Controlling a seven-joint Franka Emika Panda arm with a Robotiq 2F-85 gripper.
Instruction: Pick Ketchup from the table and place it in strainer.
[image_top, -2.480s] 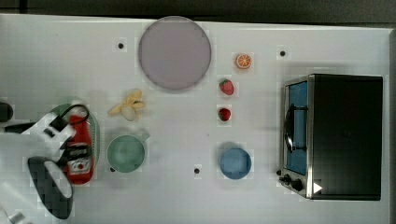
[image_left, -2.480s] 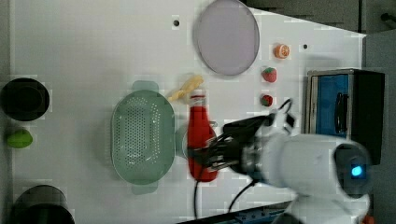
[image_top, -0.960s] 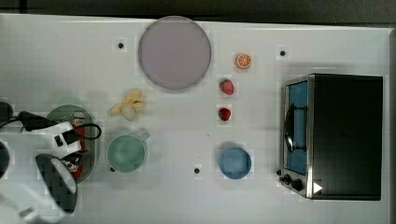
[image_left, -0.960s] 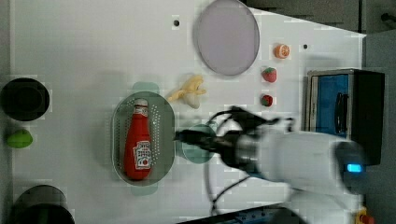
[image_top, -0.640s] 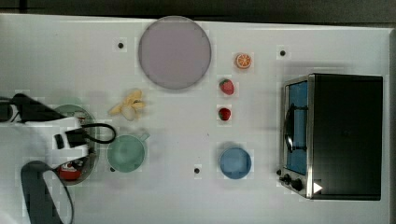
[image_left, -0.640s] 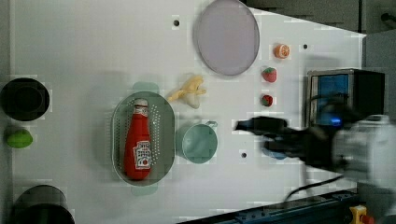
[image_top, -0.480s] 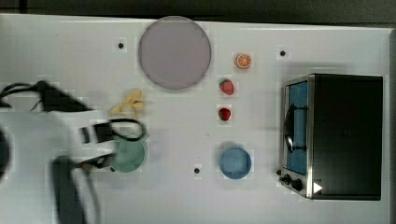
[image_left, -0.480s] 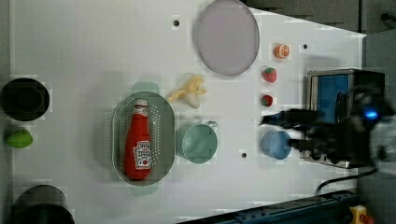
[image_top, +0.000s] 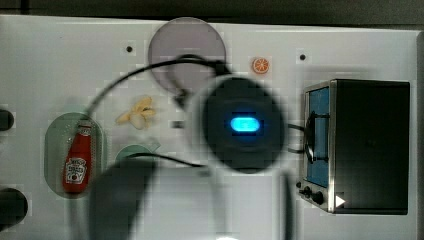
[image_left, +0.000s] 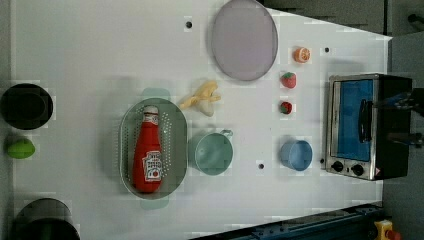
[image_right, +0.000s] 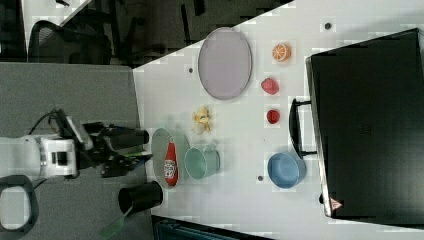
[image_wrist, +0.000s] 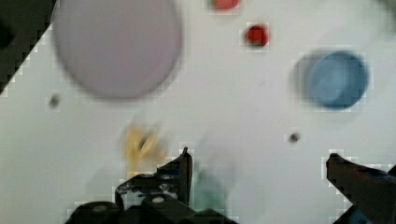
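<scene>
Ketchup (image_left: 147, 152) lying flat inside the strainer (image_left: 176, 135), cap toward the left view's top, label up, base near the strainer's lower end; same thing in the top view, ketchup (image_top: 76, 159) in strainer (image_top: 52, 137) at the top view's left edge of the counter (image_left: 100, 55). Nothing touching the bottle. Just beside the strainer on the left view's right: green cup (image_left: 214, 152), handle up. Above the cup, a pale yellow banana-like piece (image_left: 202, 97). Further up, grey-lilac plate (image_left: 244, 39). Right of the plate in the left view: orange slice (image_left: 302, 54), two strawberries (image_left: 287, 79) (image_left: 285, 107), then blue cup (image_left: 296, 154) below them. Toaster oven (image_left: 367, 125) at the left view's right edge, blue door, dark handle. Off the counter's left in the left view: black round container (image_left: 26, 106), green fruit-like item (image_left: 20, 148), another dark container (image_left: 44, 220). Claw (image_wrist: 259, 175) open and empty in the wrist view, fingers (image_wrist: 182, 172) spread wide apart, above the counter with plate, blue cup and strawberry below. In the right view, claw (image_right: 142, 147) pointing at the strainer from off the counter edge, well clear of the ketchup. Arm body (image_top: 240, 125) with blue light blurred across the top view's middle, cable looping over the plate.
</scene>
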